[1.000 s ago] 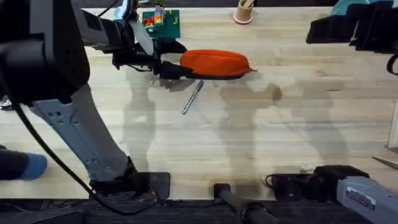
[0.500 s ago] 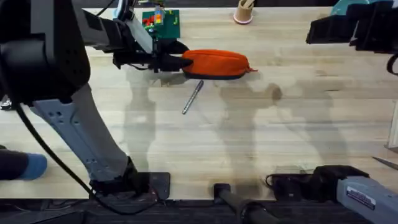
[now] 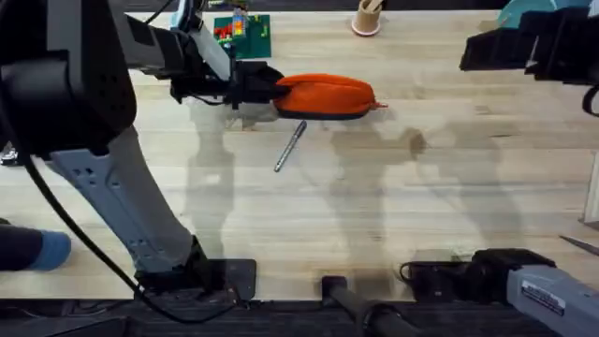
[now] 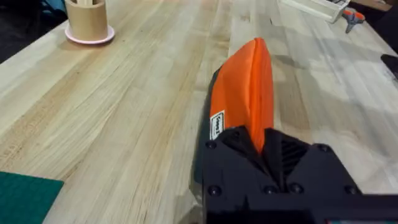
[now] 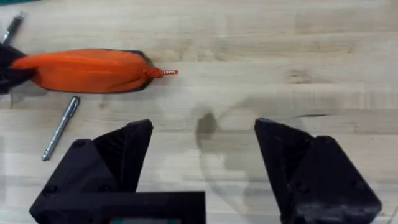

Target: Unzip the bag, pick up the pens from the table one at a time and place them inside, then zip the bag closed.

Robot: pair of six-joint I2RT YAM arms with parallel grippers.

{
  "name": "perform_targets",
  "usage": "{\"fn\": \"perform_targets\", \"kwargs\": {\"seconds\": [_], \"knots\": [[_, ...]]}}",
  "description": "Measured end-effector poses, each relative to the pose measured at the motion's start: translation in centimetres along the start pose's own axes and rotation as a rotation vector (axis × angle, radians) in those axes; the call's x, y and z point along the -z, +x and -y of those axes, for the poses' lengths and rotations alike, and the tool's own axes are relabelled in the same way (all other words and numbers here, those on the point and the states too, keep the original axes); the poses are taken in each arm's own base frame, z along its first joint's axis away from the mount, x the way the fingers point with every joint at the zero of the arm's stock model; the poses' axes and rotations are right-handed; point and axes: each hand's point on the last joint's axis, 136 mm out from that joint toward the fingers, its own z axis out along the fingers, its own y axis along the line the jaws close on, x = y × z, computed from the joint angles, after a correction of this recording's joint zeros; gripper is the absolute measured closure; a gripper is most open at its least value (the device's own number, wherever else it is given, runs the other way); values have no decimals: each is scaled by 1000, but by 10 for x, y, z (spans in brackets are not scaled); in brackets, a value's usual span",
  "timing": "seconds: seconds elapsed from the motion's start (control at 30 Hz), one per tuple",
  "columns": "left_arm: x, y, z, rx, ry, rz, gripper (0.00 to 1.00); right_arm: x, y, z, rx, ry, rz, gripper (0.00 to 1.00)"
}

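bag (image 3: 325, 95): orange pouch, dark base, lies far-centre on desk (image 3: 393, 206), long axis left-right, zip tab at right end | silver pen (image 3: 290, 146) just in front, angled | L tool (image 3: 265, 94) clamped on bag's left end | R tool (image 5: 202, 162) wide, well apart

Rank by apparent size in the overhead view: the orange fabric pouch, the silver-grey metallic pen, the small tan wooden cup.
1. Orange fabric pouch, largest.
2. Tan wooden cup, though farther away and partly cropped.
3. Silver-grey metallic pen, smallest, long but slim.
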Motion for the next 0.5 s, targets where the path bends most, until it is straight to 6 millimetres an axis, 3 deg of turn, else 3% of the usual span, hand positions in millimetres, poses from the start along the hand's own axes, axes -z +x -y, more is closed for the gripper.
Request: {"fn": "perform_targets", "kwargs": {"seconds": [0.2,0.5], "knots": [[0,0,0,-2,0,0,959,0,-1,-1,16,-5,5,5],[0,0,0,-4,-1,0,959,-10,1,-14,239,-84,-25,5]]}}
